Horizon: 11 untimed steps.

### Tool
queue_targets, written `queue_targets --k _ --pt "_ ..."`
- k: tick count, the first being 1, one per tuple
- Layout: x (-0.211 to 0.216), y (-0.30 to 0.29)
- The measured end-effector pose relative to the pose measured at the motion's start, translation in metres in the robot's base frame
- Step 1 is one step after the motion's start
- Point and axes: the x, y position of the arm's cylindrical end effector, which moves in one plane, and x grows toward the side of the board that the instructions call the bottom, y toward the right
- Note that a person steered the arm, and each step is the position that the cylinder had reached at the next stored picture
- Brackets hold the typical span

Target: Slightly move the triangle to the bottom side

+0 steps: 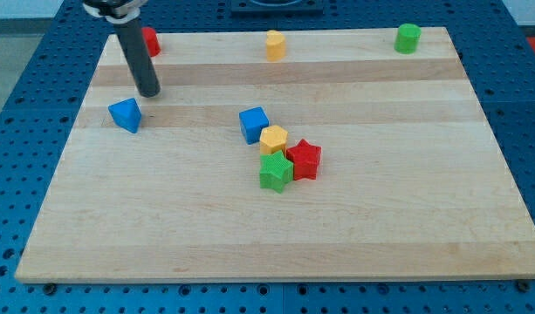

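Blue triangle (125, 114) just below my tip (149, 92)

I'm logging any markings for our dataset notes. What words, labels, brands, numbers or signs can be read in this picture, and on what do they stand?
None: no readable text, number or sign shows anywhere.
The wooden board is bare.
The blue triangle, beside my tip, is unmarked.
The other coloured blocks and the blue perforated table carry no markings either.
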Motion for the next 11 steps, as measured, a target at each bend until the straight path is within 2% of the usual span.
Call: queue_targets --k 4,9,11 --pt "0.028 -0.011" --pt "0.038 -0.011" --pt "0.000 0.013"
